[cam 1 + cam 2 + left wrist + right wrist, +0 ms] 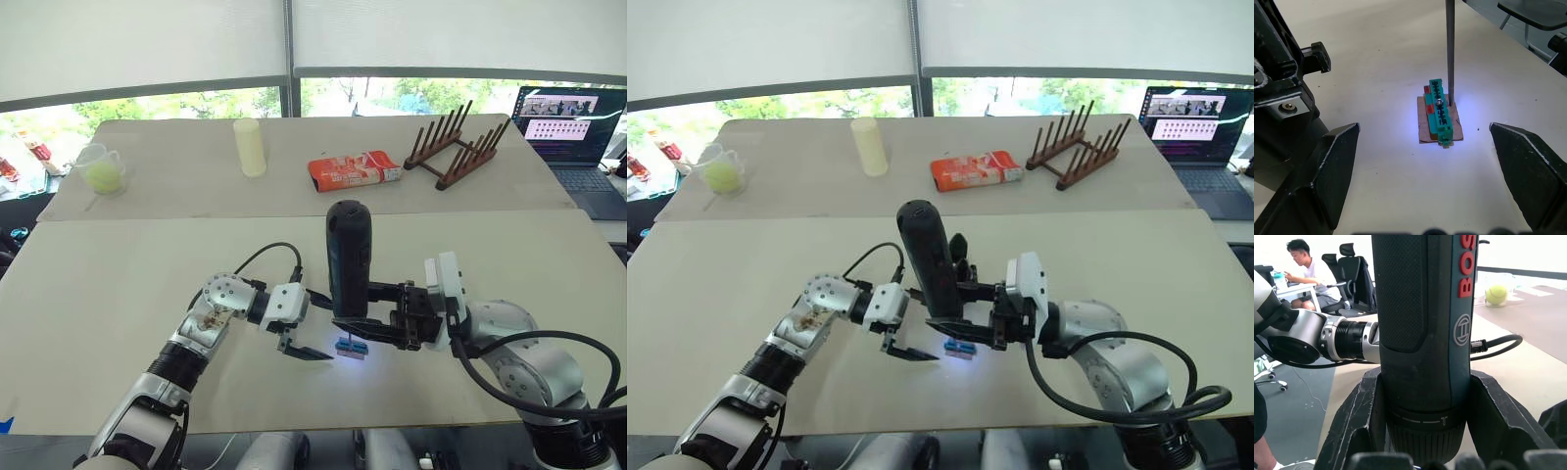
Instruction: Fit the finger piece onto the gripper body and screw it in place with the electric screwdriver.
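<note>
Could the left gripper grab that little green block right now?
Probably yes. The left gripper is open, its fingers spread either side of the green block with bare table between. Only the screwdriver bit, just beside the block, crowds it.

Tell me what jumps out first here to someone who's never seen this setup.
The electric screwdriver stands upright mid-table, clamped in the right gripper. Its thin bit comes down beside a small green block in a pool of bluish light. The left gripper hangs beside it, fingers spread.
</note>
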